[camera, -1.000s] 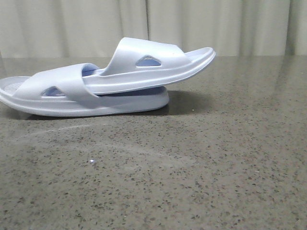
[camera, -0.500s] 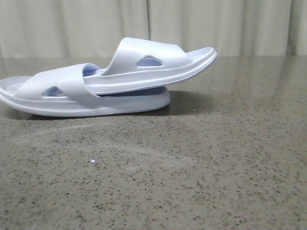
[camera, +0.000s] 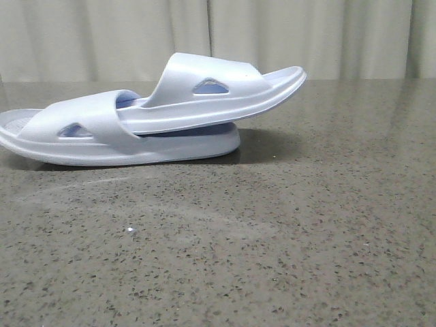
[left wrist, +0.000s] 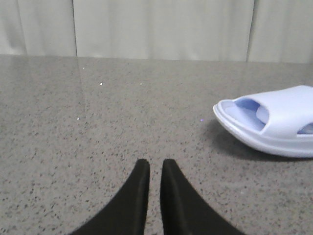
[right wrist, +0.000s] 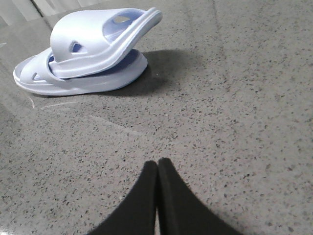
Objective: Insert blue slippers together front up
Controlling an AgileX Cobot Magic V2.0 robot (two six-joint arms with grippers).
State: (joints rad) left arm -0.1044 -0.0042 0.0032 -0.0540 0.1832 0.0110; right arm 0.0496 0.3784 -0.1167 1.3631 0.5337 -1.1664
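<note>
A speckled grey-brown stone table (camera: 286, 238) is filling the front view, with a pale pleated curtain (camera: 306, 37) hanging behind its far edge. The blue slippers (camera: 150, 116) are lying toward ten o'clock of that view, well back on the table, nested one into the other. The lower slipper (camera: 82, 139) is sitting flat on the stone, its strap showing a triangular side cutout. The upper slipper (camera: 211, 95) is pushed in under that strap and is tilting upward, its free end jutting past the lower sole toward two o'clock and hanging clear of the table. Both are a very pale blue-white moulded foam, smooth and faintly glossy, with a deeper blue showing inside the straps and between the soles, and a dark shadow is pooling under the raised end.

In the right wrist view the pair (right wrist: 83, 54) is lying well apart from the right gripper (right wrist: 157, 169), whose black fingers are pressing together, holding nothing. In the left wrist view the left gripper (left wrist: 150, 169) is hovering above bare stone, its fingers parted by only a thin slit and empty, with one slipper end (left wrist: 269, 122) near.
</note>
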